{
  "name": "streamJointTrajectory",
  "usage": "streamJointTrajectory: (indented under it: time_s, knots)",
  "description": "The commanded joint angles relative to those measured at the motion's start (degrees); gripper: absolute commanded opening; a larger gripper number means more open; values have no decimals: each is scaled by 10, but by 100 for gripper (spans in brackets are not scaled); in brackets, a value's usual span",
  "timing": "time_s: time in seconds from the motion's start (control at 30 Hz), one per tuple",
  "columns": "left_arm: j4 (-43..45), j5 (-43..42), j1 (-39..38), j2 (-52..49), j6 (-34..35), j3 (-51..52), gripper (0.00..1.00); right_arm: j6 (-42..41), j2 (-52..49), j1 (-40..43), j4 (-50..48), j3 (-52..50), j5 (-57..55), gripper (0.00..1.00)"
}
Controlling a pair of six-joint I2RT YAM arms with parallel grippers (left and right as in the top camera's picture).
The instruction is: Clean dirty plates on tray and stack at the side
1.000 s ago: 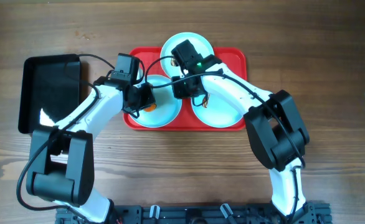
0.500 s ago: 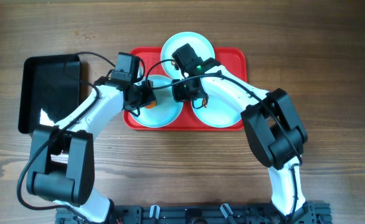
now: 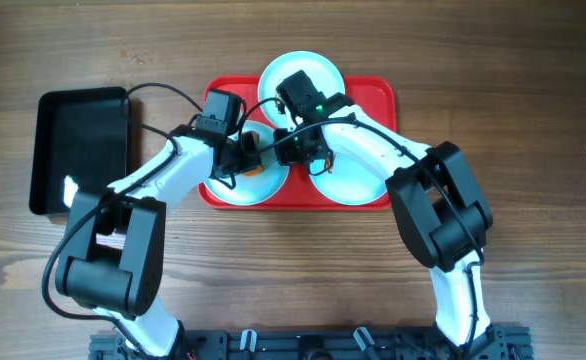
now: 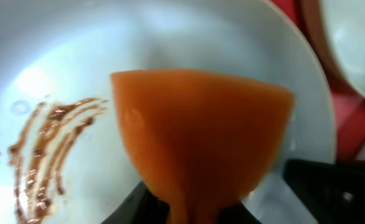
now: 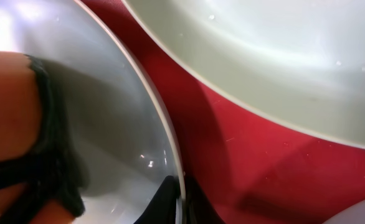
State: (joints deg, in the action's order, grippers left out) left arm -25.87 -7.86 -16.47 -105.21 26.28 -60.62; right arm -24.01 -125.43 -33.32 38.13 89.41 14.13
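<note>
Early yet: three plates [image 3: 283, 68] on the tray [image 3: 381, 92], none stacked; left jaws clamp a sponge [image 4: 201, 130] over one's smear [image 4: 48, 146], right jaws pinch its rim [image 5: 162, 121].

**Tray middle jammed — sides open**

Both arms [image 3: 373, 150] cross the tray [image 3: 376, 95]: left tool [image 3: 250, 160], gripping an orange sponge [image 4: 195, 137], and right tool [image 3: 298, 152], pinching a rim of the plates [image 3: 241, 190], almost touch. A black bin [image 3: 81, 150] stands by the table [image 3: 513, 100]'s left edge. Bare wood along the right edge — passable.
</note>
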Motion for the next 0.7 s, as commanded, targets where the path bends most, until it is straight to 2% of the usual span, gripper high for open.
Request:
streamJointTrajectory:
  time_s: [0.0, 0.03, 0.07, 0.13, 0.2, 0.3, 0.67]
  knots:
    - [-23, 91, -3, -15, -3, 3, 38, 0, -32, -3, 9, -7, -1, 7]
    - [-28, 104, -3, -15, -4, 3, 47, 0, -32, -3, 9, -7, -1, 7]
    - [-31, 113, -3, -15, -4, 3, 51, 0, -32, -3, 9, -7, -1, 7]
    - [-31, 116, -3, -15, -5, 3, 54, 0, -32, -3, 9, -7, -1, 7]
    - [-28, 116, -3, -15, -5, 3, 41, 0, -32, -3, 9, -7, -1, 7]
    - [-26, 113, -3, -13, -3, 2, 31, 0, -32, -3, 10, -7, -1, 7]
    - [-26, 96, -3, 45, -3, 2, 29, 0, -32, -3, 9, -7, -1, 8]
